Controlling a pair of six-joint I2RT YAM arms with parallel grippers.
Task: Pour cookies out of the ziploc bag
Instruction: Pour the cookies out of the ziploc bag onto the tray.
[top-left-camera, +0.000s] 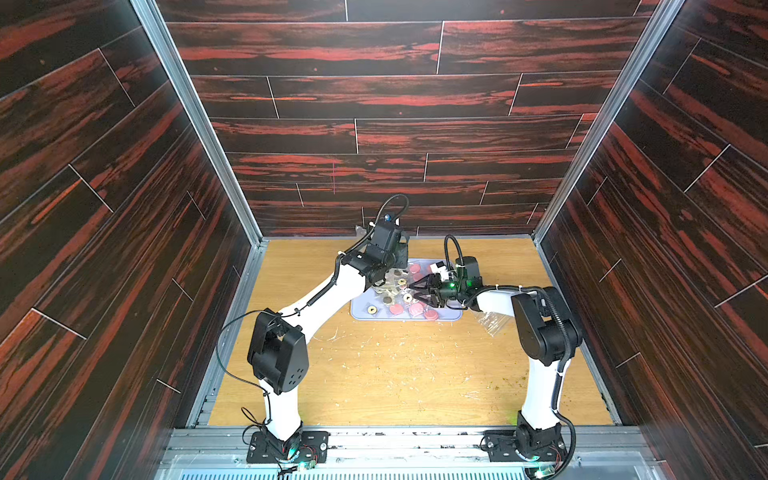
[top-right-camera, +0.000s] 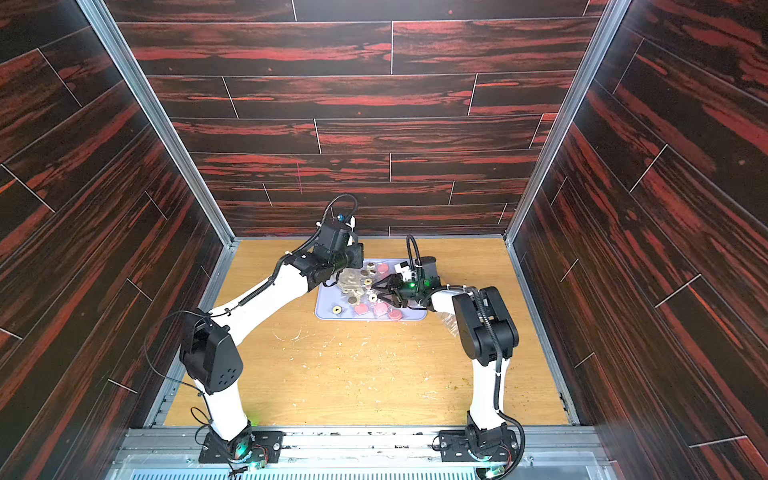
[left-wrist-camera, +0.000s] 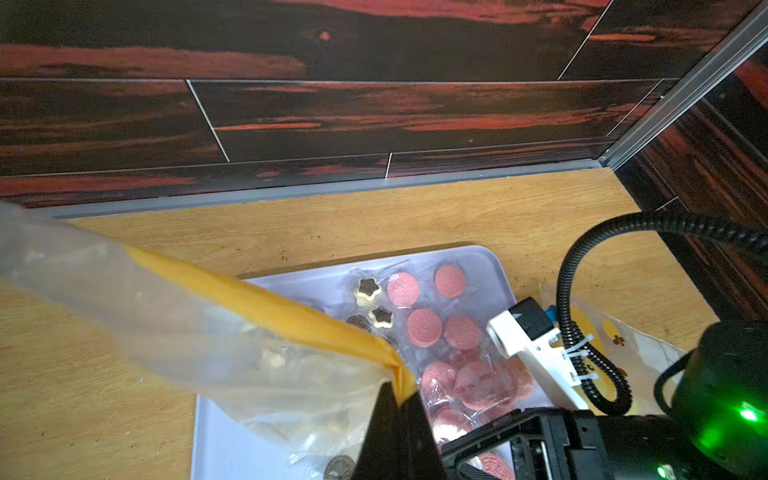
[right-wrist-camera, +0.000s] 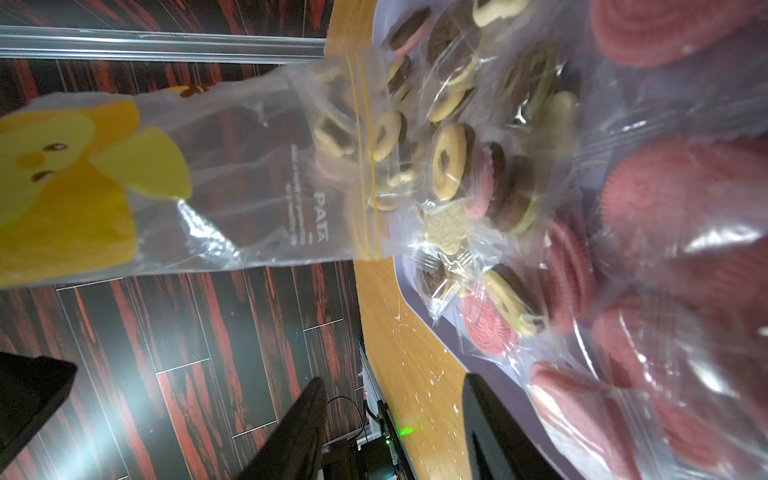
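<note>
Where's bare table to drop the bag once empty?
Widest: the table in front of the tray, to the near edge. Smaller: back corner between tray and right wall. Crowded: the tray, covered in cookies under the ziploc bag and right gripper; a second clear bag lies off its front-right corner.

Dark panelling all round: the back wall (top-left-camera: 395, 95) and both side walls (top-left-camera: 83, 208) wear black planks streaked with red, thin pale seams between them. Silvery metal posts (top-left-camera: 197, 120) run up the two far corners. Down below, a light oak-grain bench (top-left-camera: 395, 395), flecked with white scuffs (top-left-camera: 361, 353), and a grey metal rail (top-left-camera: 415, 440) along its near edge.
</note>
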